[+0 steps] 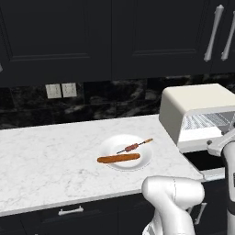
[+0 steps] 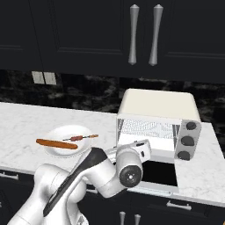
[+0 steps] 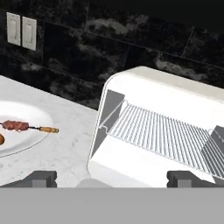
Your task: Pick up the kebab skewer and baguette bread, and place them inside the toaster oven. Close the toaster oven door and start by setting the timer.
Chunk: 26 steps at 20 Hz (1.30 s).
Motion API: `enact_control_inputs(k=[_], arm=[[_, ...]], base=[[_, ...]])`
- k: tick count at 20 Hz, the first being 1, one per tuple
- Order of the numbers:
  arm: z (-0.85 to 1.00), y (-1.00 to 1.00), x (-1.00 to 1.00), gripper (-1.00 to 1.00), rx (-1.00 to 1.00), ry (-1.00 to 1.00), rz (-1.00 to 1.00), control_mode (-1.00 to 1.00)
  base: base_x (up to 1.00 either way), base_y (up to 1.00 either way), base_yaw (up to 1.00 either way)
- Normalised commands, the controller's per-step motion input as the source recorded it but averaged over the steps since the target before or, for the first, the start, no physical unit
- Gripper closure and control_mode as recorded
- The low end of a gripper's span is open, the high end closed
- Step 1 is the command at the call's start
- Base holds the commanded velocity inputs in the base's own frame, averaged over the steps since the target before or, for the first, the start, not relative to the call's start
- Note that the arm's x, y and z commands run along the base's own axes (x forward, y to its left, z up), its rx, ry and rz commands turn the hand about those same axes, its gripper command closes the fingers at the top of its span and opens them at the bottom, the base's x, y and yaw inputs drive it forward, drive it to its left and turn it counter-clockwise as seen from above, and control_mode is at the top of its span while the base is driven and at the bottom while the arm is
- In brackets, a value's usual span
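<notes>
Kebab skewer [image 1: 134,147] and baguette bread [image 1: 118,158] share the plate [image 1: 142,160]; tool [image 3: 111,178] fingers spread apart; no readable writing.

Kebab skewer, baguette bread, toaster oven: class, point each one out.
kebab skewer [image 1: 133,147], left base view, meat chunks.
baguette bread [image 1: 118,158], left base view, middle.
toaster oven [image 2: 156,104], right base view, top panel.

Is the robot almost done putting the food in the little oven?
Not yet. Done: the toaster oven is open, its toaster oven door folded down and the wire rack bare. In hand: nothing; the gripper is open and faces the oven. Left: the kebab skewer and baguette bread lie on the white plate; both must go inside, then door shut and timer set.
</notes>
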Motion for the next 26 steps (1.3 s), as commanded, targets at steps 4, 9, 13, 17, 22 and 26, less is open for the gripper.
enact_control_inputs(k=[4,9,13,17,22,26], arm=[[-0.21,-0.11,0.56,-1.00,-0.05,-0.04,0.00,-1.00],[-0.11,-0.42,0.18,-1.00,-0.09,-0.06,0.00,-1.00],[-0.01,-0.42,0.13,-1.00,-0.11,-0.01,0.00,-1.00],[0.00,-0.30,0.04,-1.00,-0.10,0.00,0.00,-1.00],[0.00,-0.29,0.06,-1.00,-0.07,0.00,0.00,-1.00],[0.00,0.00,0.29,-1.00,0.00,0.00,0.00,-1.00]], base=[[0.00,0.00,0.00],[0.00,0.00,0.00],[0.00,0.00,0.00],[0.00,0.00,0.00],[0.00,0.00,0.00],[0.00,0.00,0.00]])
